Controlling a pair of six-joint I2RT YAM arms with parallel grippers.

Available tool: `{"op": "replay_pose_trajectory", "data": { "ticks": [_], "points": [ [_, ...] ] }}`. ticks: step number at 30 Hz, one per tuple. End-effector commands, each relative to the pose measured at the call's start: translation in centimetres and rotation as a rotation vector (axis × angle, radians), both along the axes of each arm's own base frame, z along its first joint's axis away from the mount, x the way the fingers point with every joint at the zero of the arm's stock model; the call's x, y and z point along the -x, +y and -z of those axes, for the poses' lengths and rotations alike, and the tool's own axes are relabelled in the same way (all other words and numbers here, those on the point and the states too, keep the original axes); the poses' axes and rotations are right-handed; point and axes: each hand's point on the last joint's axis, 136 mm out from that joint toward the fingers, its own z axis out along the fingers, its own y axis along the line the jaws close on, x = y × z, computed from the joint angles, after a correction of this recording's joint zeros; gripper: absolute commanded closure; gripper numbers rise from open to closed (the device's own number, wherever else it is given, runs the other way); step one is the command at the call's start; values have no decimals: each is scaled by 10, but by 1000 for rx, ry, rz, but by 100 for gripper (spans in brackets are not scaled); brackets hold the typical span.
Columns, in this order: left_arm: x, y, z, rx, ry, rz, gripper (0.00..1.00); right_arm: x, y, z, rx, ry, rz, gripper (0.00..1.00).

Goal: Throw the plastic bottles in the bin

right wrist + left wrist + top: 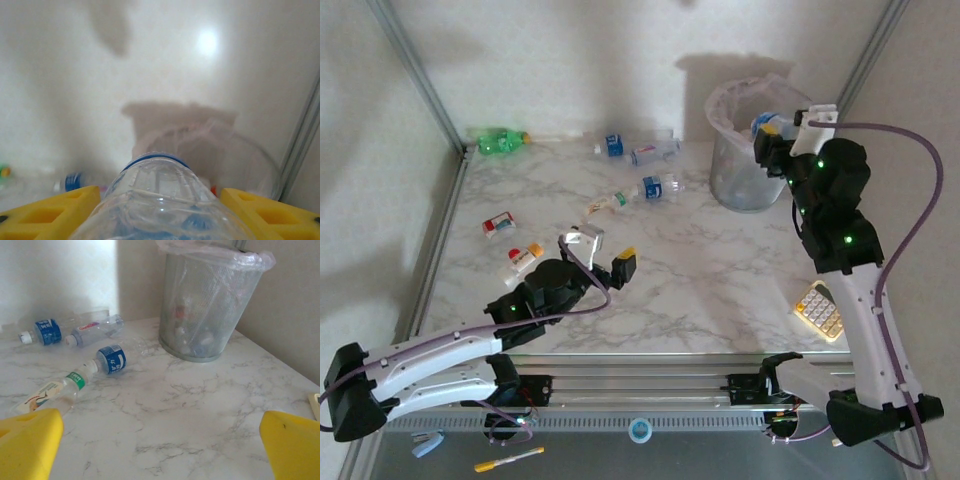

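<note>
Over the bin (725, 180) rim at the counter's far right, the right gripper (772, 138) is clamped around the body of a clear plastic bottle (160, 192). Expect a light, thin-walled, slick shell that dents under pressure; grip mid-body. The left gripper (603, 252) hangs fully released, well above the counter (720, 270). Ahead of it lies a blue-labelled bottle (111, 359) on its side. A calculator (818, 308) lies beside the right arm, apparently no obstruction.

The left gripper (161, 445) is seen spread wide over the marble table (200, 405), a yellow finger (27, 440) at each lower corner. Four plastic bottles (112, 359) are laid on their sides at left. The bag-lined mesh bin (210, 305) is stood upright at right, with shapes dimly made out inside.
</note>
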Motion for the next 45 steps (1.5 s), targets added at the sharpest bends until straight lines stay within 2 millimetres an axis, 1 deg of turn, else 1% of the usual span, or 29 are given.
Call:
{"op": "replay_pose_trajectory", "data": {
  "ticks": [1, 3, 7, 13, 19, 26, 30, 33, 35, 37, 38, 39, 40, 41, 42, 43, 44, 45],
  "points": [
    [-1, 18, -2, 30, 0, -68, 0, 7, -11, -49, -4, -229, 67, 74],
    [-1, 26, -4, 42, -1, -91, 0, 10, -14, -55, -1, -263, 82, 74],
    [2, 45, -9, 83, -12, -139, 0, 15, -18, -58, -10, -314, 100, 75],
    [9, 64, -13, 117, -22, -174, 0, 14, -17, -54, -7, -308, 94, 75],
    [11, 71, -11, 113, -15, -187, 0, 11, -15, -53, 4, -294, 85, 75],
    [11, 72, -11, 106, -17, -193, 0, 5, -13, -47, 14, -268, 77, 75],
    [10, 72, -11, 101, -16, -194, 0, -4, -13, -44, 20, -247, 84, 75],
    [10, 73, -12, 98, -14, -199, 0, -24, -15, -39, 26, -182, 88, 71],
    [10, 75, -10, 92, -9, -208, 0, -48, -20, -29, 12, -87, 102, 69],
    [9, 78, -7, 84, 5, -232, 0, -77, -26, -19, -20, 39, 97, 65],
    [8, 80, -6, 84, 11, -239, 0, -90, -29, -13, -38, 99, 94, 64],
    [8, 81, -5, 84, 16, -242, 0, -106, -30, -5, -51, 168, 89, 61],
    [9, 81, -4, 88, 21, -243, 0, -124, -29, 14, -56, 254, 78, 54],
    [8, 81, -3, 90, 26, -245, 0, -137, -28, 27, -59, 329, 57, 51],
    [8, 81, -2, 90, 33, -246, 0, -148, -27, 35, -68, 390, 45, 46],
    [8, 81, -2, 93, 42, -249, 0, -158, -28, 45, -83, 441, 42, 38],
    [8, 83, -1, 98, 50, -258, 0, -164, -29, 52, -98, 476, 35, 33],
    [7, 84, 0, 108, 60, -268, 0, -169, -31, 57, -118, 496, 31, 30]
  ]
}}
